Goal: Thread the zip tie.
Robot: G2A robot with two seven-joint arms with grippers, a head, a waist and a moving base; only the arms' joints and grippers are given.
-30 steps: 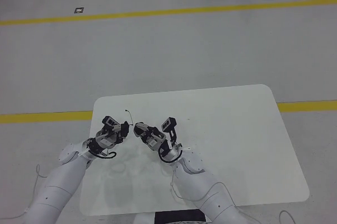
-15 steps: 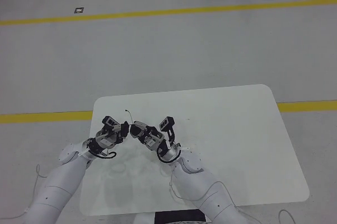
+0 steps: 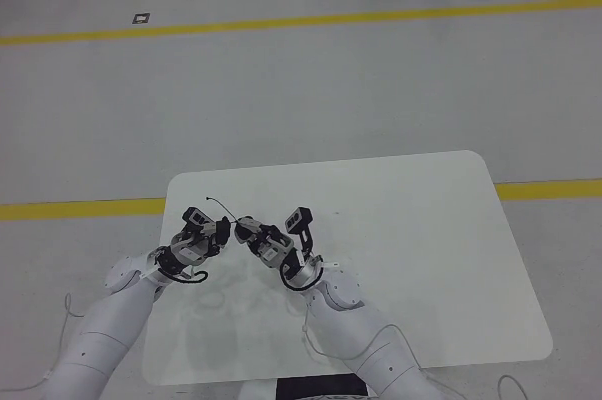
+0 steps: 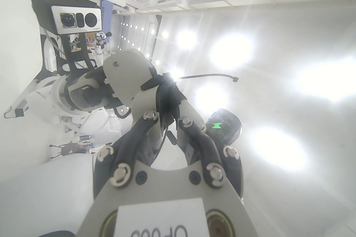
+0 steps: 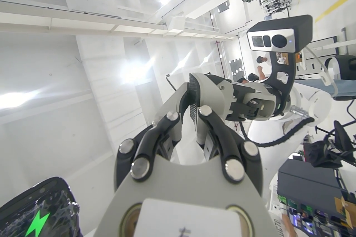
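Note:
A thin black zip tie (image 3: 221, 208) sticks up and to the left from the spot where my two grippers meet, above the left part of the white table (image 3: 401, 250). My left gripper (image 3: 223, 230) and right gripper (image 3: 241, 232) stand tip to tip, both shut on the tie's lower part. In the left wrist view the zip tie (image 4: 208, 76) runs out past my left gripper (image 4: 167, 107) to its small head. In the right wrist view a short piece of the zip tie (image 5: 170, 82) pokes out beside my right gripper (image 5: 190, 95). The exact grip spots are hidden by the pads.
The table's near-left edge (image 3: 161, 300) lies under the left arm. Grey floor with yellow lines (image 3: 281, 22) surrounds the table, and a small dark marker (image 3: 141, 18) lies on the floor far back.
The right gripper closed in on the left one. The zip tie's free end has swung from nearly upright to leaning left, and more of it now sticks out.

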